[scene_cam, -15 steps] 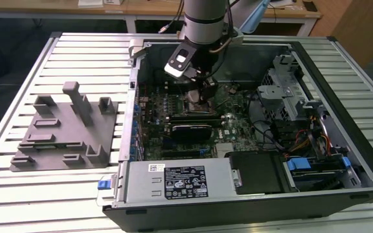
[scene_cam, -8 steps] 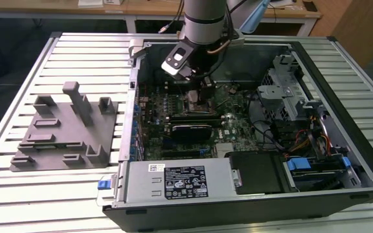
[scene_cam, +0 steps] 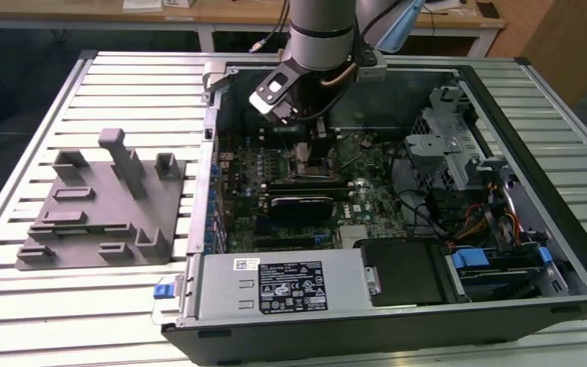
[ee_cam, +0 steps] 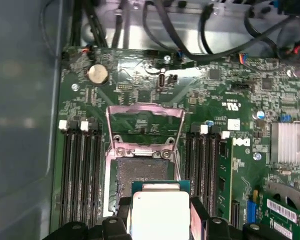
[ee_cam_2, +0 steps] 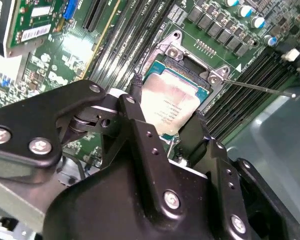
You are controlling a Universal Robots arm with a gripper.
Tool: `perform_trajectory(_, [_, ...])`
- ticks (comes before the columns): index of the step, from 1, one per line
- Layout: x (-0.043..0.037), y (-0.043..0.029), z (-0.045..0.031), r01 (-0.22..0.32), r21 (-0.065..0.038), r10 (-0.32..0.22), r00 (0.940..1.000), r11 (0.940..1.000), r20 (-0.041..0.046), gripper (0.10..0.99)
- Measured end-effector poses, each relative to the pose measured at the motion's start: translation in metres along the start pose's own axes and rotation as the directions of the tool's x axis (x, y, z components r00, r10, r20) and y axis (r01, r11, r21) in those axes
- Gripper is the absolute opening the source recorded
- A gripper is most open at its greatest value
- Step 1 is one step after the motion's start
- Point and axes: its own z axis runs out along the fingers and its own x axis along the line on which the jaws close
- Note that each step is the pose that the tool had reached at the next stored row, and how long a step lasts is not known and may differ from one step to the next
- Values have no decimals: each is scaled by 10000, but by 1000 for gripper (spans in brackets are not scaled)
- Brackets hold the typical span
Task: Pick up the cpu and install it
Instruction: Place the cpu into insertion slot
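Now | fingers (ee_cam_2: 145,145) clamp cpu (ee_cam_2: 172,105) edges | over open socket (ee_cam: 140,175), lid (ee_cam: 145,117) raised

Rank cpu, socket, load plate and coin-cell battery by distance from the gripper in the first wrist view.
1. cpu, held in the gripper.
2. open socket, just beyond it.
3. raised load plate, behind the socket.
4. coin-cell battery, near the motherboard edge.

The socket (ee_cam: 142,172) lies bare and unblocked below the cpu (ee_cam: 160,210) clamped in the gripper (ee_cam: 160,216). Its lifted load plate (ee_cam: 145,107) stands at one edge; memory slots (ee_cam: 80,170) flank both sides.
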Motion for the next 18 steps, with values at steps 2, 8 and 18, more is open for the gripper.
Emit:
perform_trajectory(2, [-1,0,7,-17,-97,17,10000,10000,12,541])
perform_trajectory(8, [1,-1,52,-26,-439,27,10000,9990,18,541])
perform_trajectory(18, [5,-4,107,-81,-510,82,10000,9987,21,541])
